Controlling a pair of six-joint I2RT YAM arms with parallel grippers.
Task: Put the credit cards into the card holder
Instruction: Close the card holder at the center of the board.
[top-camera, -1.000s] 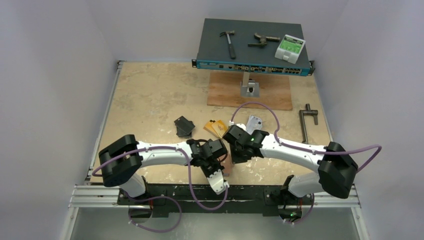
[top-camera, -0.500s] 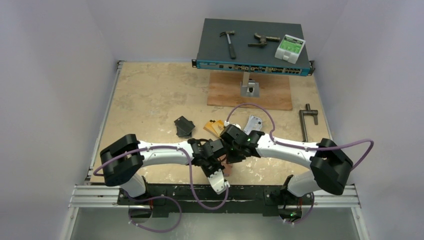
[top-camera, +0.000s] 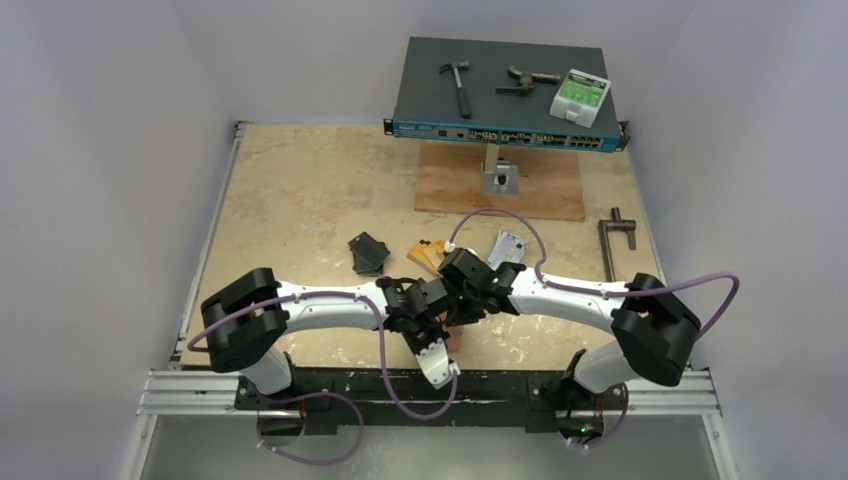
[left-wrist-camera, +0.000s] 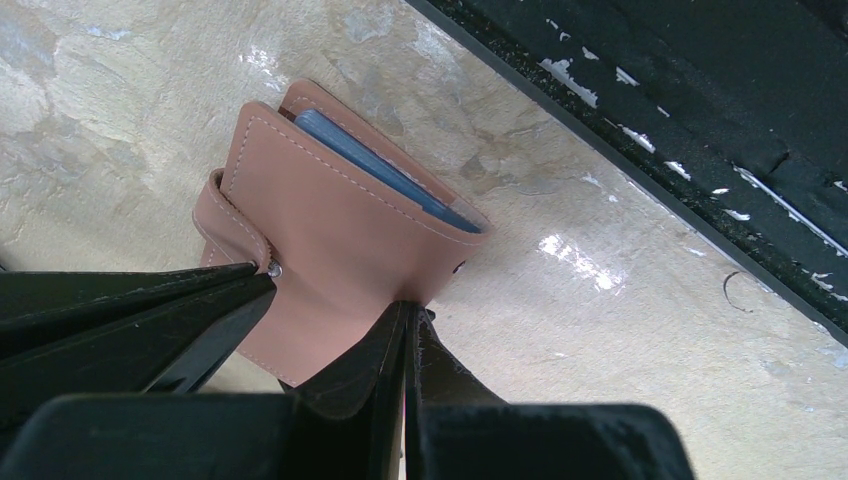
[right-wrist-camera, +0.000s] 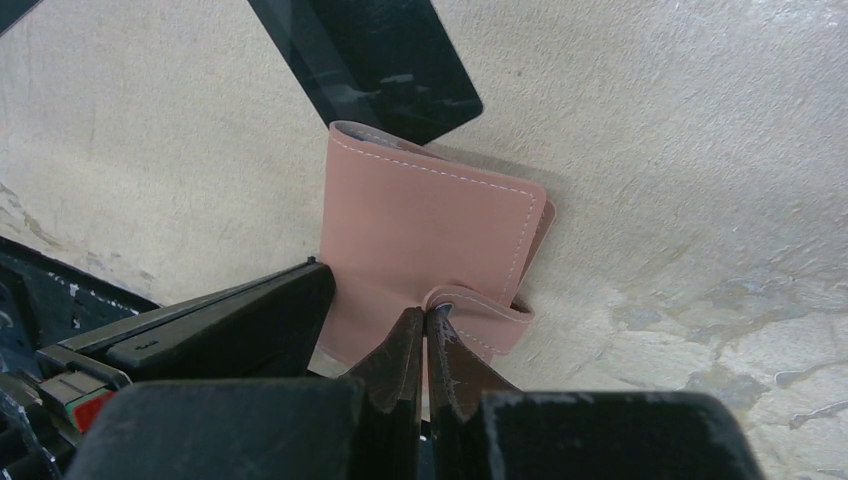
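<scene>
The salmon-pink card holder (left-wrist-camera: 330, 230) lies folded on the table near the front edge, a blue-grey card (left-wrist-camera: 385, 172) showing in its open side. My left gripper (left-wrist-camera: 408, 308) is shut, with its tips against the holder's edge. My right gripper (right-wrist-camera: 428, 315) is shut too, its tips touching the snap tab (right-wrist-camera: 485, 318). From above, both wrists meet over the holder (top-camera: 455, 338), mostly hiding it. Behind them lie black credit cards (top-camera: 368, 253), orange-gold ones (top-camera: 430, 255) and a silver-grey one (top-camera: 508, 247).
A blue network switch (top-camera: 500, 95) at the back carries a hammer (top-camera: 458, 85), a clamp and a white-green device (top-camera: 580, 95). A wooden board (top-camera: 500, 180) lies in front of it. A metal T-tool (top-camera: 615, 245) lies at the right. The black front rail (left-wrist-camera: 700, 120) runs close to the holder.
The right arm has swung left, bringing its shut gripper up against the left gripper over the card holder. The left arm has barely moved.
</scene>
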